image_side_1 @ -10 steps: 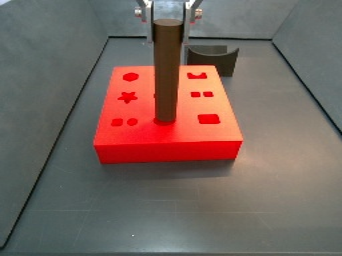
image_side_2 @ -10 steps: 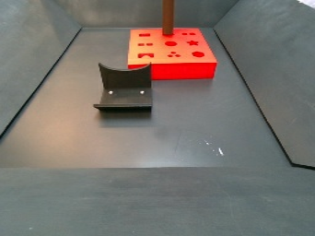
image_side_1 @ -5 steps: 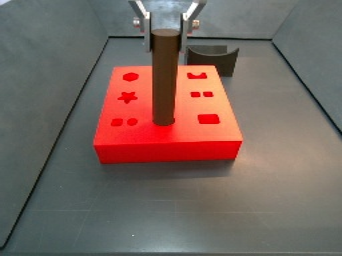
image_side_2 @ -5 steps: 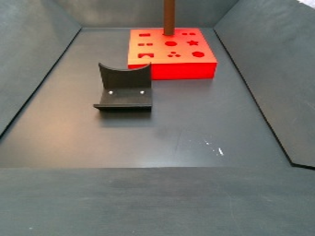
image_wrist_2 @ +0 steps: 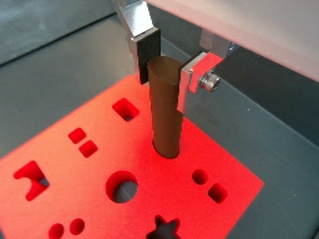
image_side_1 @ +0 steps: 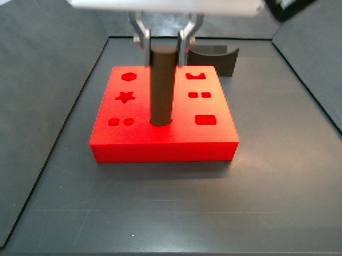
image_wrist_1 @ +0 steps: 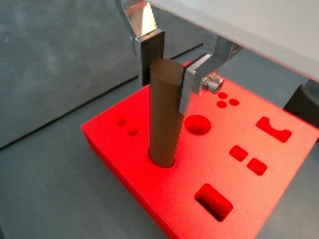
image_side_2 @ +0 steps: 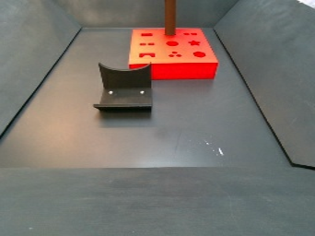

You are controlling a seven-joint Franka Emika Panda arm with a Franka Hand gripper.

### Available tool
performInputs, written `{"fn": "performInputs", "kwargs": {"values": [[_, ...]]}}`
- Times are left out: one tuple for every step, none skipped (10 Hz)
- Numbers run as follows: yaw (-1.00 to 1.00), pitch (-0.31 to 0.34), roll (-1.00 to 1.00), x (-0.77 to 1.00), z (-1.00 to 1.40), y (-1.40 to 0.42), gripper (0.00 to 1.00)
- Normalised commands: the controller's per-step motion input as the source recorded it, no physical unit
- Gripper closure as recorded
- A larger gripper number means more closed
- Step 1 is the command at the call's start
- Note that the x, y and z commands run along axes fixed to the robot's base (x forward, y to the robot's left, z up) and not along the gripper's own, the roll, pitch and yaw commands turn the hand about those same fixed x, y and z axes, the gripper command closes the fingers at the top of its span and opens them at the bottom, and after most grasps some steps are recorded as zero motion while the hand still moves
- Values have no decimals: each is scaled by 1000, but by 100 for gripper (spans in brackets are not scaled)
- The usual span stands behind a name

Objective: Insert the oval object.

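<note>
Over the red block (image_side_1: 163,115), near the middle of one edge, the rod (image_side_1: 163,85) stands upright with its foot in a hole; the gripper (image_wrist_1: 173,58) sits at the rod's top, silver fingers (image_wrist_1: 196,82) flanking it on two sides; whether the pads press it or stand just off I cannot tell. Smooth and matte, the rod looks stiff, fairly light and a little slippery; I judge a flat-sided pinch near the top best. Well apart stands the dark bracket (image_side_2: 124,87).
</note>
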Motion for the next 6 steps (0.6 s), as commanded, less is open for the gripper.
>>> {"fn": "performInputs", "kwargs": {"values": [[34,-86,0,14,-609,0,100],[6,-111,0,0,-626,0,100],[0,-91,0,17,-577,0,100],[0,-89,-21,0,-563,0,100],[26,-46,0,0,-331,0,100],[0,0,0,0,0,0,100]]}}
